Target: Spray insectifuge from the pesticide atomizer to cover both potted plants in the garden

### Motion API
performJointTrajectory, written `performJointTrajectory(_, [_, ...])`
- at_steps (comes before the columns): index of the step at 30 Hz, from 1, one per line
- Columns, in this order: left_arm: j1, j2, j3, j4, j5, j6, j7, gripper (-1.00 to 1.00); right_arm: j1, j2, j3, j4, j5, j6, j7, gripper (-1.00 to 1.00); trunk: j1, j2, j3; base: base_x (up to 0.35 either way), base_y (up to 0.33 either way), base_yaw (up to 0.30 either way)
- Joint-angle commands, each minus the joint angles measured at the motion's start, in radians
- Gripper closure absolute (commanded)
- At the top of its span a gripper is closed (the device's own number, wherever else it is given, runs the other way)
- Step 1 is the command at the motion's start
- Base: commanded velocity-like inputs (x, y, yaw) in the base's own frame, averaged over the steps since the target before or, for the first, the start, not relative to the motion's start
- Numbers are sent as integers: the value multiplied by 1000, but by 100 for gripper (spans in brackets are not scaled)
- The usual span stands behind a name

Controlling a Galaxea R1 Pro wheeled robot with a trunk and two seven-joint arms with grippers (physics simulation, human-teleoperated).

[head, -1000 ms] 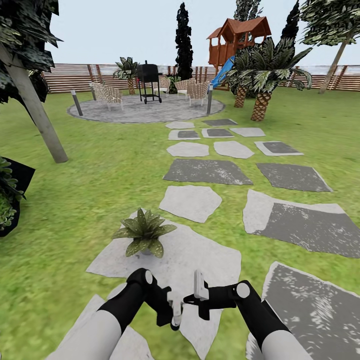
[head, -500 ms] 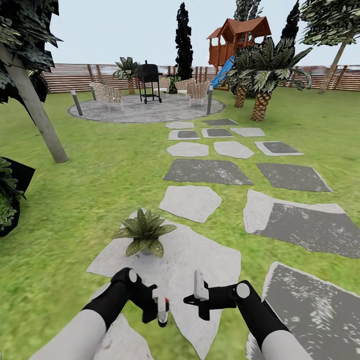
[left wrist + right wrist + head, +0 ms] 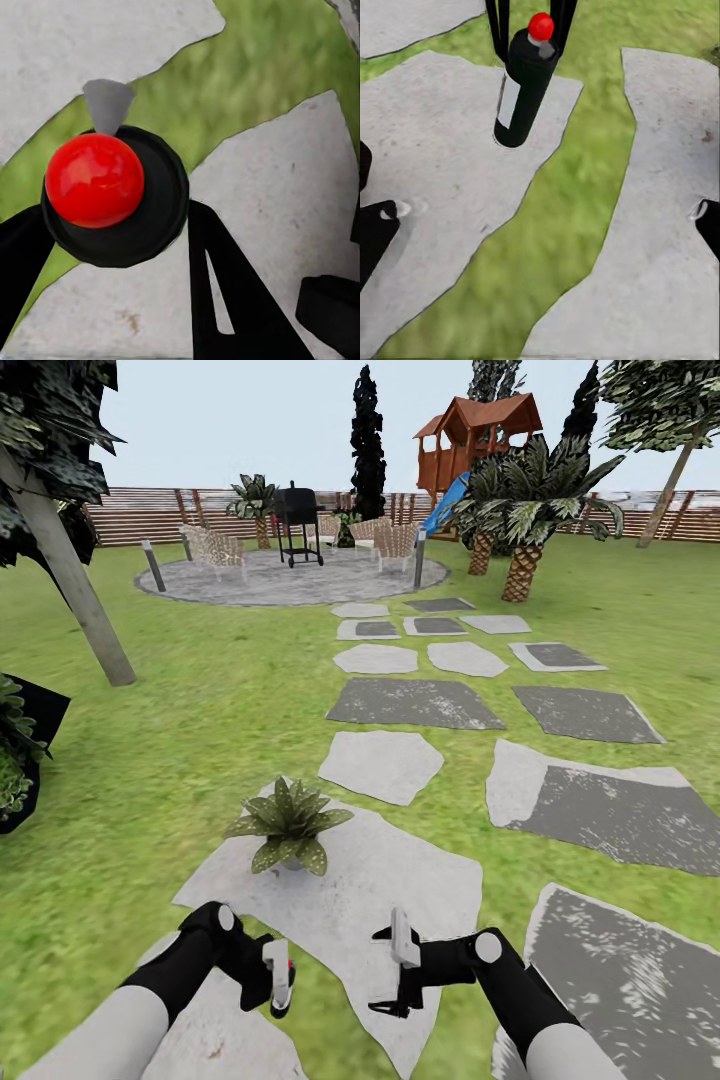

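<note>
1. Atomizer (image 3: pixel 525 82), a black bottle with a red cap and a pale label, hangs upright between the two fingers of the left pincer (image 3: pixel 278 982), which is clenched on its neck; it is lifted, with no slab touching its base.
2. From the left wrist the red cap (image 3: pixel 94 179) sits on the black top of the bottle, with a grey nozzle beside it and the dark fingers on both sides.
3. Right pincer (image 3: pixel 400 970) is beside the left one, a little apart; its fingers are spread and nothing is between them.
4. Under both pincers lies a pale stepping slab (image 3: pixel 400 870), with green lawn (image 3: pixel 180 760) around it.
5. Ahead of the left pincer, near, one potted plant (image 3: pixel 290 825) stands on this slab. I cannot find the second potted plant.
6. Farther ahead come more slabs, then a round patio (image 3: pixel 270 582) and a wooden fence (image 3: pixel 150 510).
7. I judge the pick-up is done and spraying is the step in hand. The next move calls for turning the nozzle toward the leaves and bringing it closer to them.
</note>
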Motion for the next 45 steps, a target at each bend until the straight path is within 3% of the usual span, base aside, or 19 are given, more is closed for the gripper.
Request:
performJointTrajectory(1, [0, 2, -2, -1, 3, 10, 5, 100, 0, -3, -3, 16, 6, -5, -27, -100, 0, 0, -1, 0, 0, 0])
performJointTrajectory(3, [1, 4, 38, 8, 5, 12, 54, 100, 2, -28, -4, 72, 6, -5, -134, -100, 0, 0, -1, 0, 0, 0])
performJointTrajectory(6, [18, -12, 155, 21, 16, 11, 192, 100, 5, -67, -5, 254, 0, -7, -377, -100, 0, 0, -1, 0, 0, 0])
performJointTrajectory(8, [38, -28, 190, 48, 66, 10, 255, 100, 6, -76, -7, 382, -3, -7, -562, -100, 0, 0, -1, 0, 0, 0])
performJointTrajectory(9, [56, -38, 201, 75, 139, 8, 306, 100, 6, -78, -7, 471, -6, -7, -717, -100, 0, 0, -1, 0, 0, 0])
performJointTrajectory(10, [68, -41, 203, 90, 179, 7, 337, 100, 6, -79, -8, 512, -7, -6, -794, -100, 0, 0, -1, 0, 0, 0])
performJointTrajectory(11, [95, -44, 206, 111, 257, 5, 415, 100, 7, -79, -9, 580, -10, -7, -931, -100, 0, 0, -1, 0, 0, 0])
performJointTrajectory(12, [120, -45, 208, 123, 313, -6, 486, 100, 8, -79, -9, 614, -25, -8, -1025, -100, 0, 0, -1, 0, 0, 0])
performJointTrajectory(14, [164, -46, 208, 142, 405, -61, 601, 100, 18, -79, -9, 638, -103, -8, -1124, -100, 0, 0, -1, 0, 0, 0])
performJointTrajectory(15, [195, -46, 208, 160, 466, -107, 680, 100, 33, -79, -9, 646, -185, -9, -1160, -100, 0, 0, -1, 0, 0, 0])
performJointTrajectory(16, [215, -46, 208, 173, 497, -133, 730, 100, 46, -80, -9, 649, -247, -9, -1174, -100, 0, 0, -1, 0, 0, 0])
performJointTrajectory(17, [247, -46, 208, 201, 540, -173, 824, 100, 63, -81, -9, 651, -367, -10, -1187, -100, 0, 0, -1, 0, 0, 0])
performJointTrajectory(18, [263, -46, 208, 227, 560, -194, 884, 100, 69, -83, -8, 653, -436, -9, -1191, -100, 0, 0, -1, 0, 0, 0])
performJointTrajectory(20, [276, -46, 209, 289, 595, -231, 966, 100, 75, -84, -7, 655, -491, -9, -1194, -100, 0, 0, -1, 0, 0, 0])
performJointTrajectory(21, [278, -46, 209, 317, 617, -250, 1000, 100, 76, -85, -7, 655, -501, -9, -1196, -100, 0, 0, -1, 0, 0, 0])
performJointTrajectory(23, [281, -46, 209, 402, 704, -321, 1116, 100, 79, -85, -6, 656, -514, -8, -1198, -100, 0, 0, -1, 0, 0, 0])
performJointTrajectory(26, [282, -44, 208, 469, 760, -355, 1180, 100, 85, -84, -6, 656, -519, -8, -1198, -100, 0, 0, -1, 0, 0, 0])
performJointTrajectory(30, [285, -43, 207, 524, 769, -362, 1186, 100, 93, -81, -8, 656, -521, -9, -1200, -100, 0, 0, -1, 0, 0, 0])
performJointTrajectory(45, [288, -36, 208, 528, 775, -364, 1187, 100, 95, -86, -11, 654, -523, -8, -1200, -100, 0, 0, 0, 0, 0, -230])
